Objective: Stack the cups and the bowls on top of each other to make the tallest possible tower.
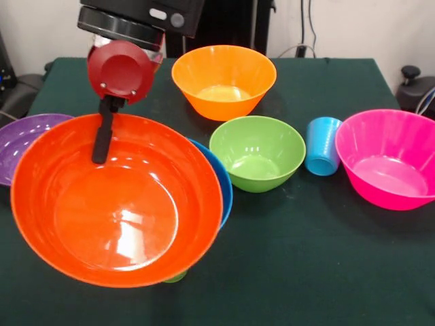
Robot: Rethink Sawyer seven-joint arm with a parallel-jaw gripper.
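The robot's arm (139,17) has a black top part with a shiny dark ring under it and a small pale oval mark on its side. Below sits a round red cap (121,71), smooth like a lid, with two tiny dark screws near its edge. One thin black finger (103,136) hangs from it, straight and flat.

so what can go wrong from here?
1. The big orange bowl hangs tilted, held at its rim by the pincer; it could slip or swing.
2. It hides most of the blue bowl beneath, so lowering blind may knock it or the nearby green bowl.
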